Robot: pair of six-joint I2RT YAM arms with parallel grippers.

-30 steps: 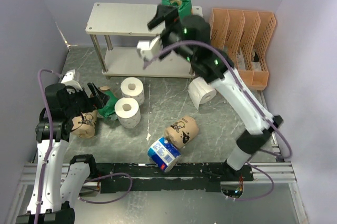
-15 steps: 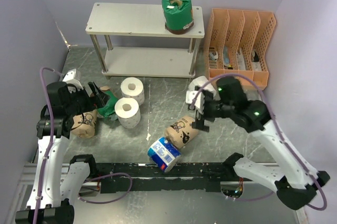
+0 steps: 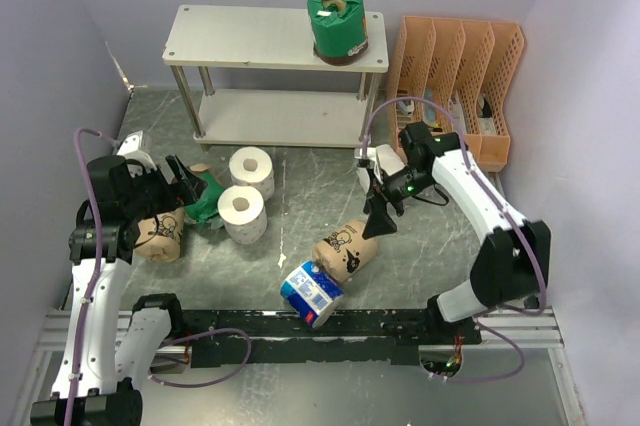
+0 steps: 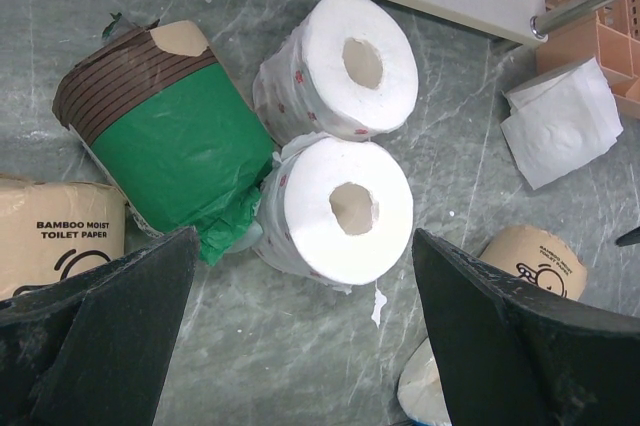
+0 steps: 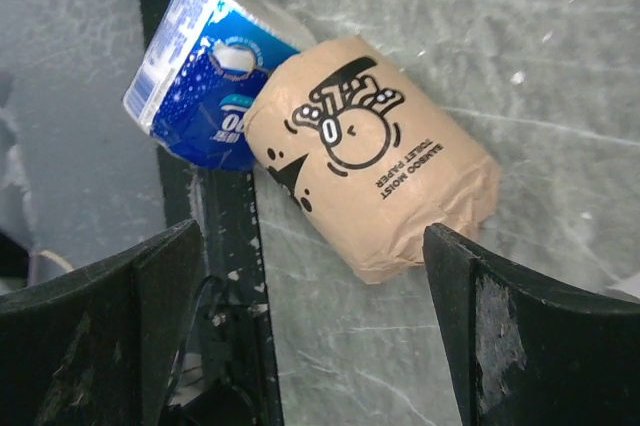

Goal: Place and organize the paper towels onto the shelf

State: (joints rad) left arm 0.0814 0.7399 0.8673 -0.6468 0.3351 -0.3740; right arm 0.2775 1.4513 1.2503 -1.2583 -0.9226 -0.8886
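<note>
Paper towels lie mostly on the grey marbled tabletop [image 3: 300, 191], so the job looks barely begun. Nearest the arms' bases, a blue-and-white wrapped roll [image 3: 311, 293] lies touching a tan-wrapped roll with cartoon print [image 3: 345, 247]. The right jaws hang above that tan roll, spread wide with nothing between them. To the left, the left jaws stand wide apart and empty over a cluster: a second tan-wrapped roll [image 3: 160, 236], a green-wrapped roll [image 3: 208, 198] on its side, and two bare white rolls [image 3: 243, 212] on end, touching each other. A third bare white roll [image 4: 560, 121] lies near the shelf's right leg. Farthest back, the low two-tier shelf of pale boards and silver legs [image 3: 250, 36] carries one green-wrapped roll [image 3: 338, 21] upright at the right end of its top board. Nothing shows on the lower board. Seven rolls seem left to place.
</note>
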